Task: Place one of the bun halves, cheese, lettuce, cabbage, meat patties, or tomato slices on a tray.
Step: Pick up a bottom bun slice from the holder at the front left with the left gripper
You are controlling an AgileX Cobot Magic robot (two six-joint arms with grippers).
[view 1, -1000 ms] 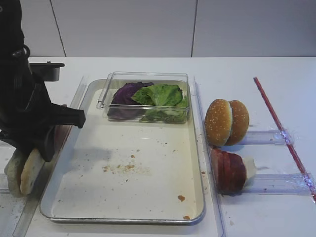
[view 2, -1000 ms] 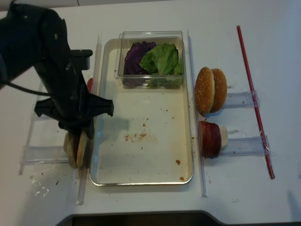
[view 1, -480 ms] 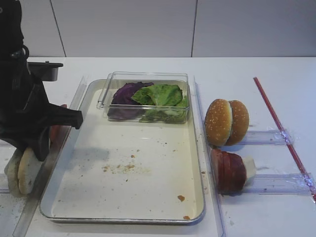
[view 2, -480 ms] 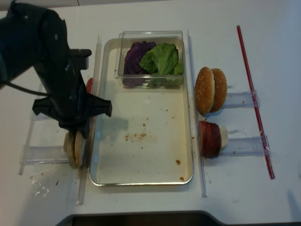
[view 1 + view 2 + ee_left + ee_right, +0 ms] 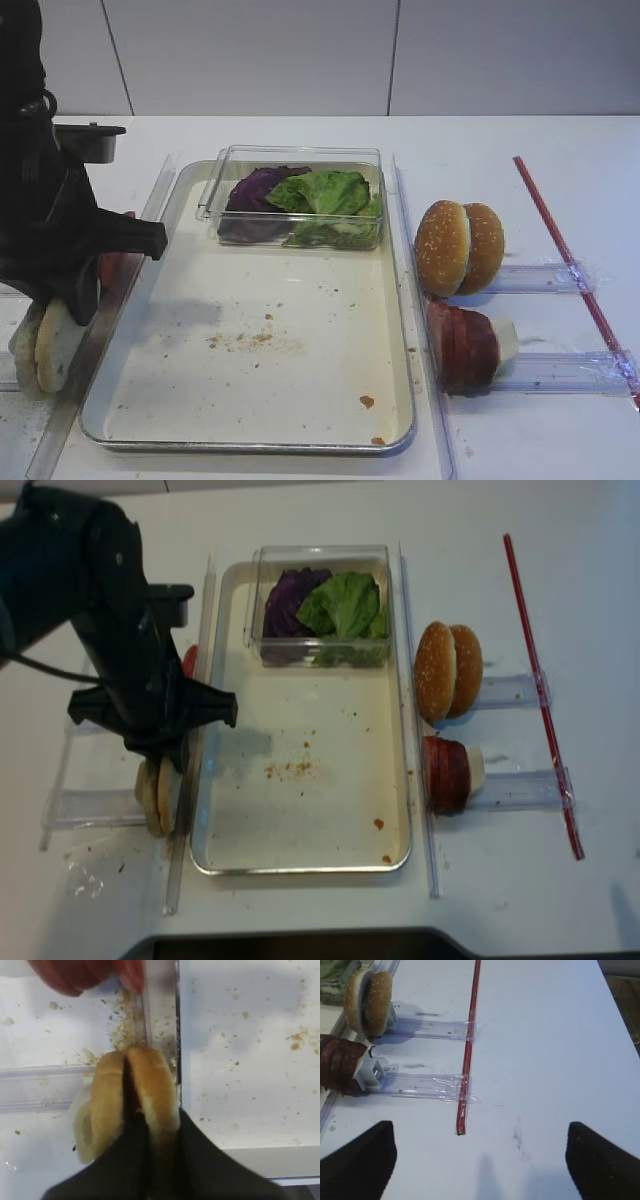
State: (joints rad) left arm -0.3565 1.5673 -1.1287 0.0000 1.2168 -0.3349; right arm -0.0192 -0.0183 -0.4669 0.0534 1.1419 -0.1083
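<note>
Two pale bun halves (image 5: 107, 1097) stand on edge in a clear rail just left of the silver tray (image 5: 300, 290). My left gripper (image 5: 162, 1152) is shut on the right bun half (image 5: 152, 1087), one black finger on each face. From above, the left arm covers the gripper (image 5: 165, 762) and the tops of the bun halves (image 5: 155, 798). Tomato slices (image 5: 85, 972) lie further up the rail. Lettuce (image 5: 325, 192) and cabbage (image 5: 258, 187) sit in a clear box on the tray. Meat patties (image 5: 462, 345) stand right of the tray. My right gripper (image 5: 480, 1170) is open over bare table. Cheese is out of view.
Sesame buns (image 5: 458, 247) stand on edge in a clear rail right of the tray. A long red strip (image 5: 570, 265) crosses the rails at the far right. Crumbs (image 5: 250, 338) dot the tray floor. The clear box (image 5: 300, 160) takes up the tray's far end.
My left gripper has shut on the right bun half, and the arm has shifted slightly left. Nothing else has moved.
</note>
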